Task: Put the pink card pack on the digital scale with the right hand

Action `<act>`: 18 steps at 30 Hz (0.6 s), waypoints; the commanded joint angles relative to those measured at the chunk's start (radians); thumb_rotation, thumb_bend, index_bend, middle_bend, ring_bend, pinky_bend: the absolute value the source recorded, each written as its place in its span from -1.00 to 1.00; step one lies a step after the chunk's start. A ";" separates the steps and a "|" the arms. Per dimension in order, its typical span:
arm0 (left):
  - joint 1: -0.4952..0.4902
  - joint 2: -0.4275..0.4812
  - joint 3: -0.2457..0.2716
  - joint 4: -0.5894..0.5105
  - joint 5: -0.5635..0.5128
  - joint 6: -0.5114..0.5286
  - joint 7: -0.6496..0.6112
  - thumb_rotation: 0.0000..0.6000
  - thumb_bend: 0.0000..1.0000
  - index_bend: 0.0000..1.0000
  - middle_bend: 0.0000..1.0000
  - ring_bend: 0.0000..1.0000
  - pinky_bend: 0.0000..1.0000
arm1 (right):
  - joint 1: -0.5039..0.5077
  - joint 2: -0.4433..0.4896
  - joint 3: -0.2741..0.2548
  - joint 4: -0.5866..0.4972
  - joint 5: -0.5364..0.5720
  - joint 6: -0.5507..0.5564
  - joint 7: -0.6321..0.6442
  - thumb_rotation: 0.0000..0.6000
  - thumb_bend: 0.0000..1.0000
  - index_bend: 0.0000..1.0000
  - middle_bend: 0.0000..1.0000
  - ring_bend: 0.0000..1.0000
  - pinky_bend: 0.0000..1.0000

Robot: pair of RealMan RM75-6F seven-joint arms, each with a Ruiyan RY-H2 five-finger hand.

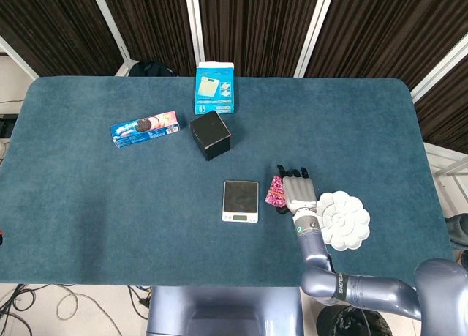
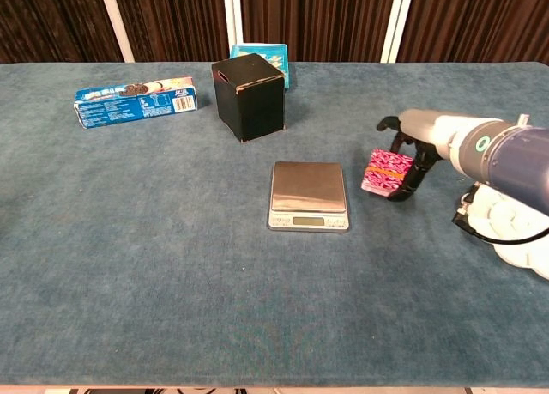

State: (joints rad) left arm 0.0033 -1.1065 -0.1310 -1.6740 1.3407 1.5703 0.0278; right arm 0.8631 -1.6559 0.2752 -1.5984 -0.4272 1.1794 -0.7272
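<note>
My right hand [image 1: 297, 192] [image 2: 410, 154] grips the pink card pack [image 1: 275, 190] [image 2: 385, 171] from its right side, holding it a little above the table, tilted. The pack hangs just right of the silver digital scale [image 1: 240, 200] [image 2: 309, 193], which lies flat near the table's middle with its platform bare. A narrow gap separates pack and scale. My left hand shows in neither view.
A white flower-shaped dish [image 1: 342, 219] [image 2: 515, 228] sits right of my right arm. A black box [image 1: 210, 134] [image 2: 249, 95] stands behind the scale, a blue carton [image 1: 215, 88] beyond it, and a blue cookie pack [image 1: 145, 128] [image 2: 135, 100] at the far left.
</note>
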 commanded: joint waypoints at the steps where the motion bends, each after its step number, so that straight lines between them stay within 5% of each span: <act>1: 0.000 0.000 0.000 0.000 0.000 0.001 0.001 1.00 0.33 -0.83 -1.00 -1.00 -1.00 | 0.006 0.004 0.013 -0.025 -0.018 0.008 0.003 1.00 -0.44 -1.00 -0.26 -0.72 -1.00; 18: -0.001 0.003 -0.001 0.001 -0.005 -0.006 -0.009 1.00 0.33 -0.83 -1.00 -1.00 -1.00 | 0.093 -0.098 0.046 0.000 -0.007 0.030 -0.071 1.00 -0.44 -1.00 -0.26 -0.72 -1.00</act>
State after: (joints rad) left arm 0.0025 -1.1033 -0.1321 -1.6732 1.3361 1.5640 0.0188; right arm 0.9526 -1.7487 0.3196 -1.6027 -0.4352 1.2070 -0.7935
